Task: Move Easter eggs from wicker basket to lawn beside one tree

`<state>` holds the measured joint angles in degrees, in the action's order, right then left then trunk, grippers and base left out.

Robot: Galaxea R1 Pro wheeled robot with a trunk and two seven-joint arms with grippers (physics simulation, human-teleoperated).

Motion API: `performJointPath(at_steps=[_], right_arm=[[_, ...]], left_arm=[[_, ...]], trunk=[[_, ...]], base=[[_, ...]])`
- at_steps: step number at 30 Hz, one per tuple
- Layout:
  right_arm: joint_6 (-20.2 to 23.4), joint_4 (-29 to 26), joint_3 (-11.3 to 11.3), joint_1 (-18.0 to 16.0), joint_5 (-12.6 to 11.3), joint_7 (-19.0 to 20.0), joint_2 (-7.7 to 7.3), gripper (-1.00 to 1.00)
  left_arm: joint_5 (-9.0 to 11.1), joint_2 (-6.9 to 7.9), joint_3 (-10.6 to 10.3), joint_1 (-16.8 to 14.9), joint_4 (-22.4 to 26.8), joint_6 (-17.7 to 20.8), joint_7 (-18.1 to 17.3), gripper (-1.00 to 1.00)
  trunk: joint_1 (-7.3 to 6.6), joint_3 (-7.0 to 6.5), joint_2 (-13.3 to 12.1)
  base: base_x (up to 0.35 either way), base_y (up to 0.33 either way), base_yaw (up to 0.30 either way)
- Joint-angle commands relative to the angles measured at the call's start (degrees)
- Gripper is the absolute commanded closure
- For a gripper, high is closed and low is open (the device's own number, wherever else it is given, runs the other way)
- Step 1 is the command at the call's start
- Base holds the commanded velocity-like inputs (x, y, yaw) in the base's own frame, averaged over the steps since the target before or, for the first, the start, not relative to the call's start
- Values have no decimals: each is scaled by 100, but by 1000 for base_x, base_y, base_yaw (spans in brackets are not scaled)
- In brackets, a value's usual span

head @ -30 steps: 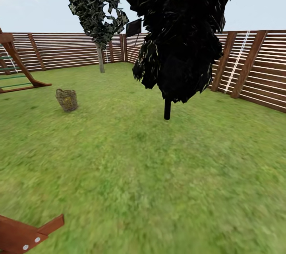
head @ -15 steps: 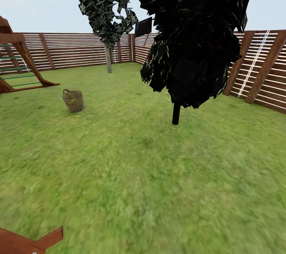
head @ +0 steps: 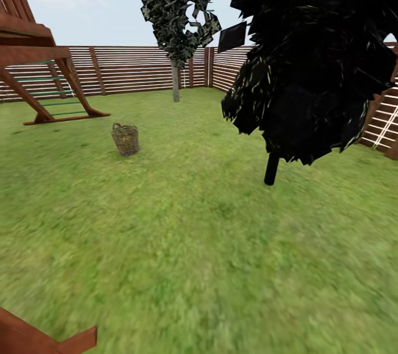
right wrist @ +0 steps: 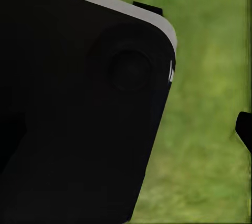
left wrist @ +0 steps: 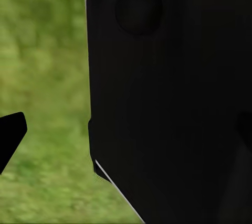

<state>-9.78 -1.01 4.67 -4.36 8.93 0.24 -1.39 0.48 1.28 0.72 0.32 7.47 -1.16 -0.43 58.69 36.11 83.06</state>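
Wicker basket (head: pixel 125 139) stands on the lawn (head: pixel 182 243) well ahead, something yellow showing faintly inside. Whether either pincer is apart or together, I cannot tell. Driving closer could knock the basket over if the base stops late. The play frame (head: pixel 38 74) and a black-trunked tree (head: pixel 271 168) flank the path; the pale-trunked tree (head: pixel 175 82) stands beyond.
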Motion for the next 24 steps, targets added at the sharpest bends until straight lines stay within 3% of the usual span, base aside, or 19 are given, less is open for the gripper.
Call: performJointPath(at_steps=[1, 7, 24], right_arm=[[-15, 4, 43, -3, -2, 2, -2, -100], [-15, 4, 36, -3, -5, -4, -9, -100], [-7, -3, 7, -2, -22, -6, -18, -100]], left_arm=[[5, -1, 7, 3, 9, -7, -3, -100], [5, -1, 7, 3, 9, -7, -2, -100], [5, -1, 7, 3, 9, -7, -4, -100]], trunk=[[4, 4, 2], [4, 4, 2], [4, 4, 2]], base=[[340, 0, 262], [340, 0, 213], [340, 0, 9]])
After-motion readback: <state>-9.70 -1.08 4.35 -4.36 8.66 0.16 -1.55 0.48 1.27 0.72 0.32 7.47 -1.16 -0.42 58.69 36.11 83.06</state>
